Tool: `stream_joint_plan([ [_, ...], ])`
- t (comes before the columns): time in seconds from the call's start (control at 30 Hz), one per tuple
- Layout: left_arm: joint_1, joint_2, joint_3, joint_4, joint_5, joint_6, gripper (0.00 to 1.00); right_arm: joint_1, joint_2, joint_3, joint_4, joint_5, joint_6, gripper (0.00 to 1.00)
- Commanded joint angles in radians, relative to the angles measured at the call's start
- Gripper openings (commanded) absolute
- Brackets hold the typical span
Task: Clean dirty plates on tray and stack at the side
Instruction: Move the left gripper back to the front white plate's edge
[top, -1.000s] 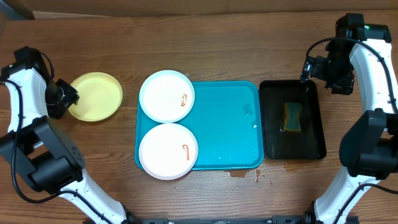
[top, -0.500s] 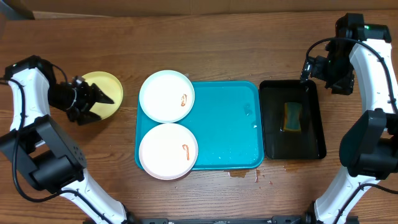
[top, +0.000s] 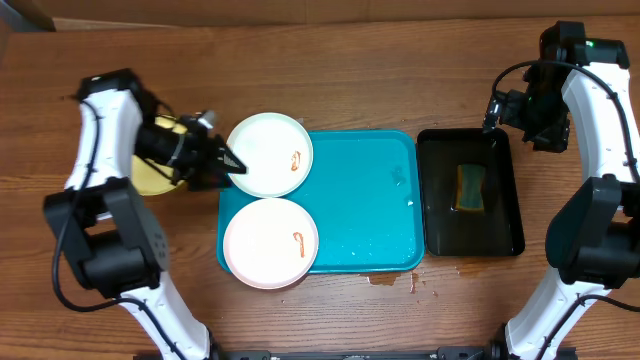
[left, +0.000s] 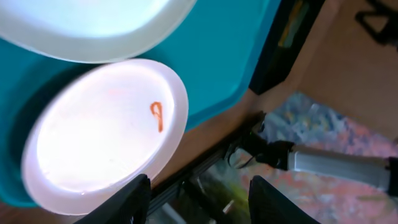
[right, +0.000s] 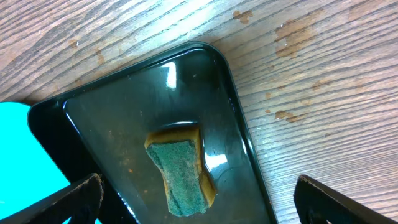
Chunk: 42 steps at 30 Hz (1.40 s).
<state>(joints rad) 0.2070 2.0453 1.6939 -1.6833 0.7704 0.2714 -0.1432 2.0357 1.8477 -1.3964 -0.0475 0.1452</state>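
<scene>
Overhead: bright, even light from above; shadows were short and soft. Tray (top: 365, 215) looked wet, w/ small specular glints twd its right edge. White plates (top: 268, 153) on its left side were near clipped, smears legible.

Left wrist: overexposed. Plate (left: 102, 134) on the tray was blown out w/ a halo, whole frame soft, bkgd beyond tray defocused. Left gripper (left: 199, 182) was a dark silhouette.

Right wrist: wood grain sharp. Black tray (right: 124, 112), right of the tray, showed glare streaks nr sponge (right: 183, 168). Right gripper (right: 198, 180) was dark and blurred.
</scene>
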Motion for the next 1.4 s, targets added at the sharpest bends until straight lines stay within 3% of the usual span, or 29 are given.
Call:
stream_joint_plan([
  [0.0, -0.080, -0.138, -0.039, -0.002, 0.035, 0.047, 0.52, 0.002, -0.016, 0.020, 0.003, 0.002, 0.005, 1.00],
  [0.13, -0.167, -0.291, -0.103, 0.060, -0.018, -0.058, 0.55, 0.002, -0.016, 0.020, 0.003, 0.002, 0.005, 1.00],
  [0.37, -0.351, -0.517, -0.239, 0.171, -0.605, -0.520, 0.57, 0.002, -0.016, 0.020, 0.003, 0.002, 0.005, 1.00],
  [0.53, -0.397, -0.570, -0.332, 0.189, -0.846, -0.739, 0.57, 0.002, -0.016, 0.020, 0.003, 0.002, 0.005, 1.00],
  [1.07, -0.396, -0.564, -0.730, 0.492, -0.846, -0.831, 0.52, 0.002, -0.016, 0.020, 0.003, 0.002, 0.005, 1.00],
  [1.23, -0.397, -0.562, -0.816, 0.623, -0.776, -0.837, 0.50, 0.002, -0.016, 0.020, 0.003, 0.002, 0.005, 1.00],
  [1.37, -0.397, -0.562, -0.865, 0.689, -0.742, -0.837, 0.42, 0.002, -0.016, 0.020, 0.003, 0.002, 0.005, 1.00],
])
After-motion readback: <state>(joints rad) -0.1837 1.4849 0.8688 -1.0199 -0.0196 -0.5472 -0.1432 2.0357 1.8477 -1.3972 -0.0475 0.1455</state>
